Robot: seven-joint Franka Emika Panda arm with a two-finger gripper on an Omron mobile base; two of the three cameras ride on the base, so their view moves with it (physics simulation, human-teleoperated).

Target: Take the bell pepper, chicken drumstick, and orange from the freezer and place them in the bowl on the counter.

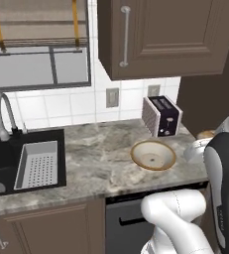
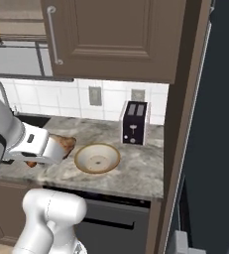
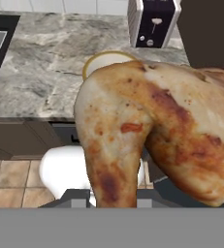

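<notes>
My gripper [image 2: 54,149] is shut on the golden-brown chicken drumstick [image 3: 152,135], which looms large in the hand view and shows the fingertips on either side of its narrow end. In the right base view the drumstick [image 2: 62,145] hangs over the counter's front edge, just left of the beige bowl [image 2: 97,158]. From the left base view a bit of the drumstick [image 1: 205,134] peeks from behind my arm, right of the bowl [image 1: 153,155]. The bowl [image 3: 104,60] rests on the marbled counter [image 1: 96,149] with a bare inside. The dark slate freezer [image 2: 220,124] stands at the right. The bell pepper and orange are out of view.
A toaster [image 1: 161,116] stands behind the bowl near the wall. The black sink [image 1: 2,158] with a grey basket [image 1: 36,163] and faucet [image 1: 4,116] lies to the left. A wall cabinet [image 1: 160,34] hangs overhead, and a tall brown panel [image 2: 183,99] borders the counter's right end.
</notes>
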